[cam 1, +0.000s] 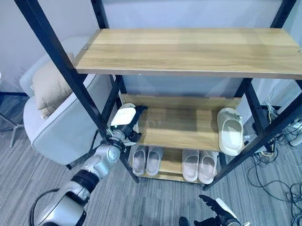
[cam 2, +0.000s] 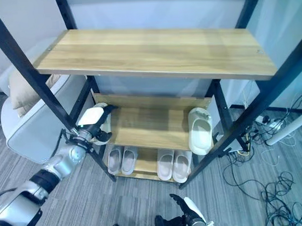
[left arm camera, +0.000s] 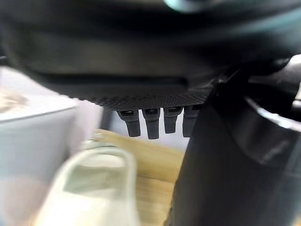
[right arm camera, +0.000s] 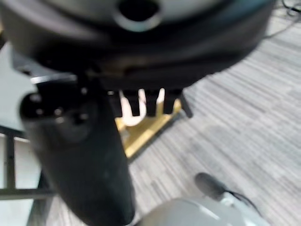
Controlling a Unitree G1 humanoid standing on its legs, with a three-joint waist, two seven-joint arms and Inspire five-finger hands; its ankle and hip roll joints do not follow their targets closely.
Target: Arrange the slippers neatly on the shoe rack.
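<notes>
Bottom shelf: two slipper pairs (cam 1: 174,163) already lined up. Middle shelf (cam 1: 179,128): one slipper (cam 1: 230,131) at 3 o'clock end, second slipper (left arm camera: 89,188) at 9 o'clock end beside left hand (cam 1: 126,123), fingers straight, released. Right hand (cam 1: 211,212) low, idle, fingers relaxed. Left to do, likely: bring middle-shelf slippers together.

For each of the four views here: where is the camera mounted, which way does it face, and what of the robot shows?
Left eye view: head camera, looking down at the shoe rack; left hand at the middle shelf, right hand low.
Right eye view: the same scene, slightly offset.
Left wrist view: looks past its fingers at a pale slipper on the wooden shelf.
Right wrist view: looks past its thumb at the grey floor and rack base.
</notes>
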